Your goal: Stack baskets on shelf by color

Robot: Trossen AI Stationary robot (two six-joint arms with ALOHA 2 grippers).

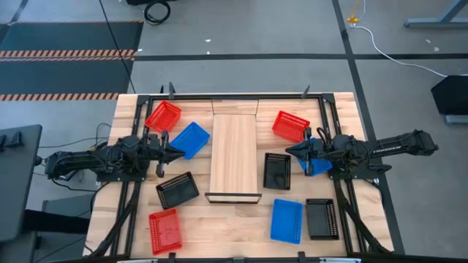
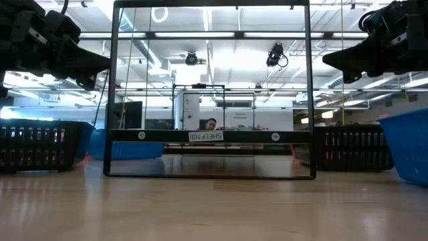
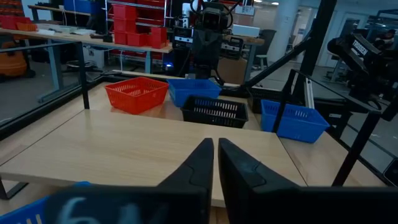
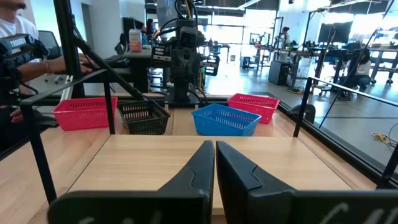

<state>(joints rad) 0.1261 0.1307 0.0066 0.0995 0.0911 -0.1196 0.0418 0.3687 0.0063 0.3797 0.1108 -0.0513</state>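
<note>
The light-wood shelf [image 1: 234, 155] lies lengthwise in the middle of the table, its black frame [image 2: 210, 90] at the near end. Several baskets rest flat on the table around it. To its left are a red basket [image 1: 162, 115], a blue basket [image 1: 190, 139], a black basket [image 1: 177, 190] and a red basket [image 1: 165, 230]. To its right are a red basket [image 1: 291, 126], a black basket [image 1: 277, 171], a blue basket [image 1: 287, 220] and a black basket [image 1: 322, 218]. Another blue basket [image 1: 319, 164] lies partly hidden under my right arm. My left gripper [image 1: 180, 152] [image 3: 214, 157] and right gripper [image 1: 287, 152] [image 4: 214, 158] hover shut on either side of the shelf, pointing at each other.
A black metal frame [image 1: 241, 95] runs round the table's far edge and sides. Both arms hang well above the table top [image 2: 214, 207] in the low view. People sit at desks in the room beyond the table.
</note>
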